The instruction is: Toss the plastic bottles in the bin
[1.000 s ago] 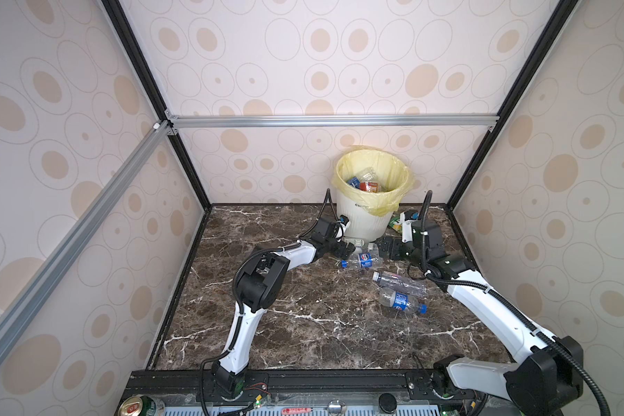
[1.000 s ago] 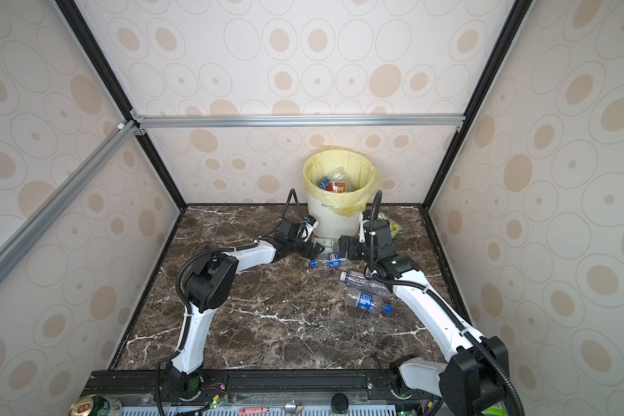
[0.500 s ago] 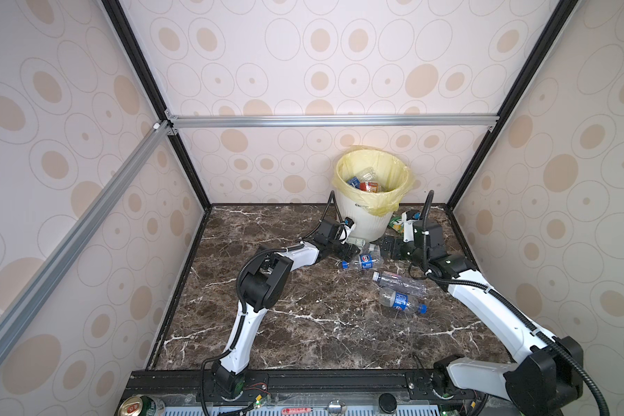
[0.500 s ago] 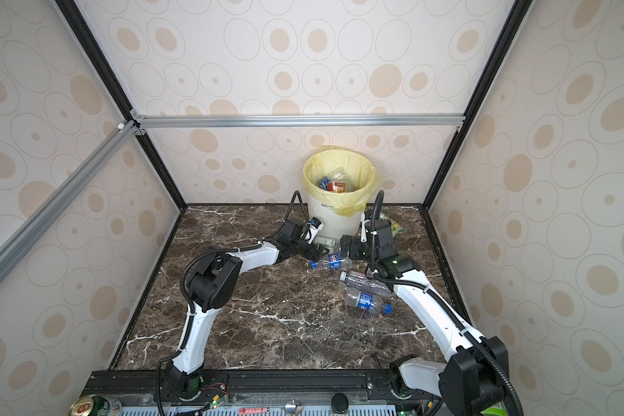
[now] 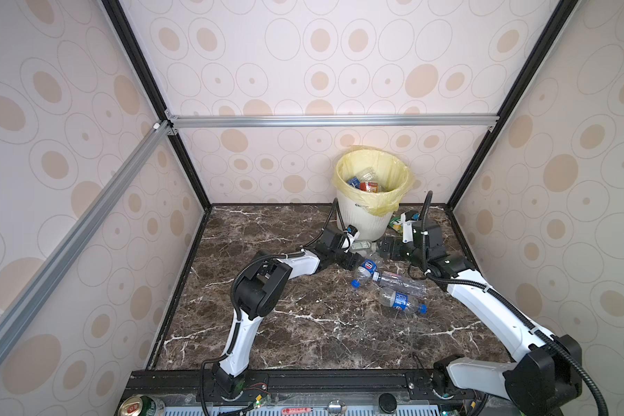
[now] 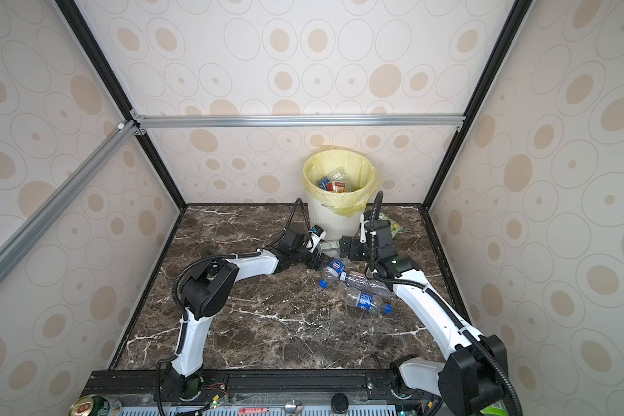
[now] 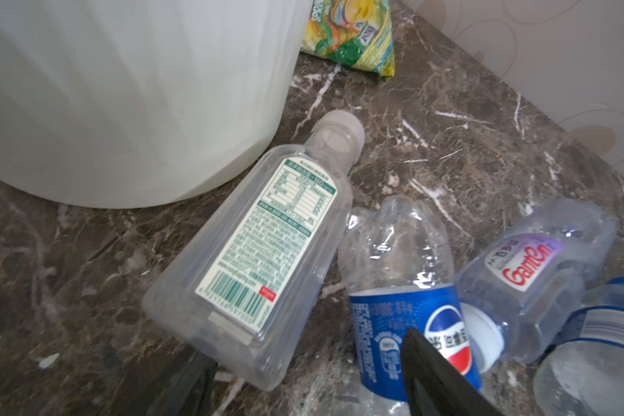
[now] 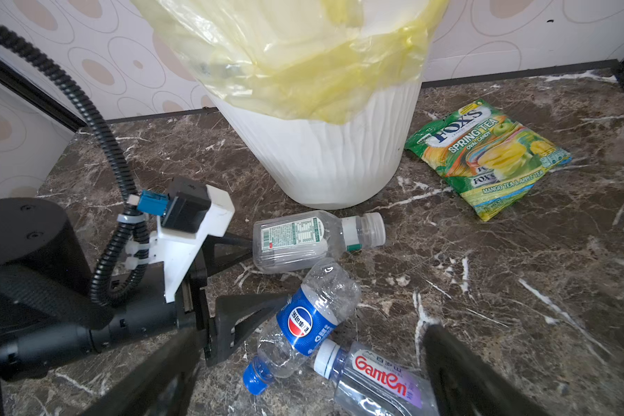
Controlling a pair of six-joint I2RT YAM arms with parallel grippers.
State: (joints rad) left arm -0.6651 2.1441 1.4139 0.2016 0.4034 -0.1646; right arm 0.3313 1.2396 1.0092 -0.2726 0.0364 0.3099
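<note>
Both end effectors gape, left [image 8: 269,272] and right [image 8: 312,329]; only top views show bin [image 5: 361,223] contents.

Quick tally, bottles first: four loose on the marble [image 5: 303,324], so one flat green-label bottle [image 8: 296,239], one Ganten bottle [image 8: 379,374], one crushed Pepsi bottle [image 8: 308,320], one second Pepsi bottle [image 5: 400,300]. A few more inside the single bin [image 5: 361,223], can't count those. Plus one snack packet [image 8: 490,158] and one drink can [image 5: 137,407].
</note>
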